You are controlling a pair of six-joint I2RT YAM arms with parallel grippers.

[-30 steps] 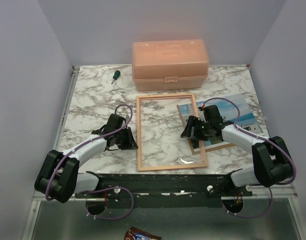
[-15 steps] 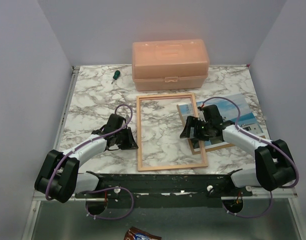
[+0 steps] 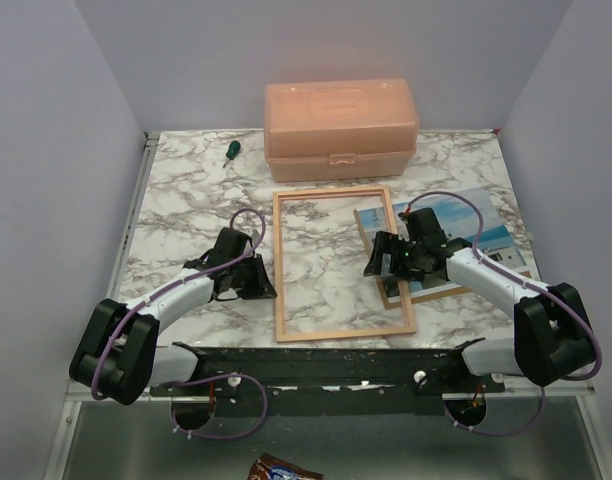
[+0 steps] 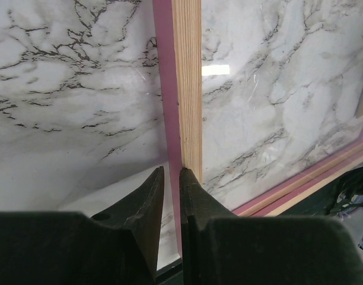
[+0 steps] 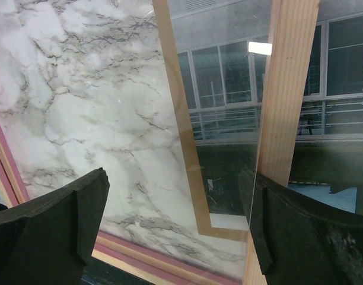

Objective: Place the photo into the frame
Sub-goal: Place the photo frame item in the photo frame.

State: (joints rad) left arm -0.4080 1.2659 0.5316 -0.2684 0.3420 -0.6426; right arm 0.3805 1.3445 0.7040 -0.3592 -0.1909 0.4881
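photo — near-left part hidden under right gripper | green-handled tool — perhaps a screwdriver, too small

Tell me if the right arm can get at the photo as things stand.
Probably yes: the open right gripper hangs right at the photo, but the right rail of the frame lies across the photo's left part.

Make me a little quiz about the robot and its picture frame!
1. True or false: the photo already sits fully inside the frame.
2. What stands at the back of the table behind the frame? A) a peach box B) a blue bowl C) a red cup
3. Fill the gap: the jaws of the right end effector stand wide ____.

Key: 1 false, most of it lies to the frame's right; 2 A; 3 open.
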